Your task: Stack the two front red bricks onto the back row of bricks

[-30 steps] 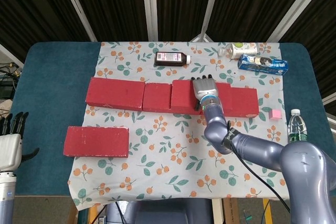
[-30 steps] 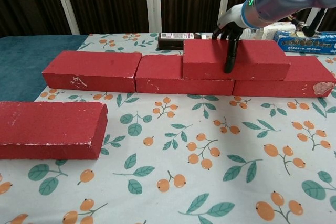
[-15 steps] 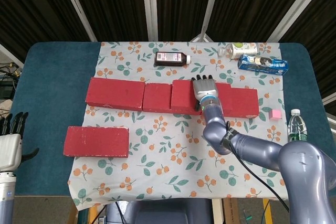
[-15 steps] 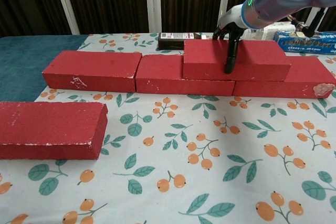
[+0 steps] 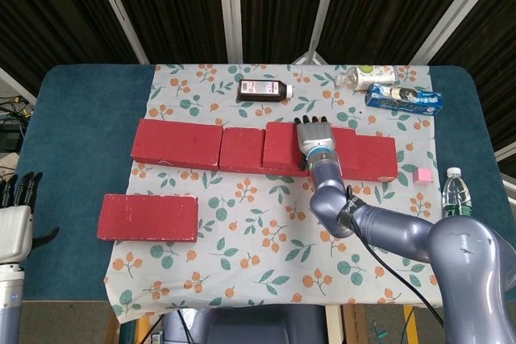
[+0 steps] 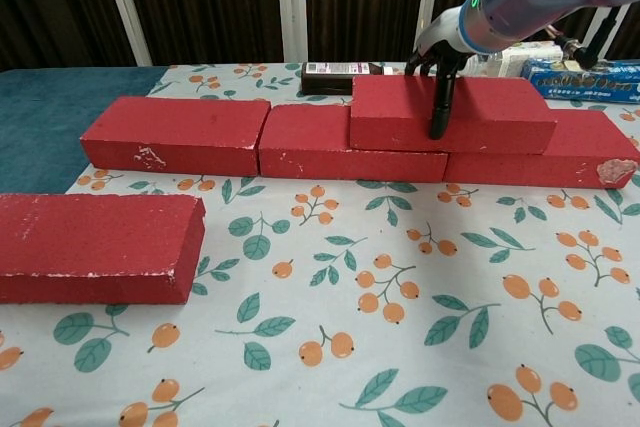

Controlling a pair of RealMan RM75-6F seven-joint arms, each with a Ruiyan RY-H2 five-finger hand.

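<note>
- The table (image 5: 81,110), covered in teal, is filling the middle of the head view, and a floral cloth (image 5: 266,247) is being carried on it.
- The back row of bricks (image 5: 177,144) is lying across the centre of the head view, running from the left of centre to the right.
- One red brick (image 6: 500,112) is sitting on top of the back row, right of centre in the chest view, bridging the seam between two bricks beneath it.
- The other front brick (image 5: 148,217) is lying flat on the cloth at the lower left of the head view, well apart from the back row.
- The right hand (image 5: 314,139) is being held on the stacked brick; its fingers (image 6: 438,107) are grasping that brick, one reaching down its front face and the others curling over its back edge.
- The left hand (image 5: 14,223) is being kept at the lower left edge of the head view, off the table, with its fingers released and spread and nothing held.
- A blue box (image 5: 403,100) and a white tube (image 5: 371,76) are lying at the upper right of the head view.
- A dark bottle (image 5: 264,89) is lying on its side behind the back row, at the upper centre.
- A clear water bottle (image 5: 455,192) is standing at the right edge.
- A small pink cube (image 5: 422,175) is sitting just left of the water bottle.
</note>
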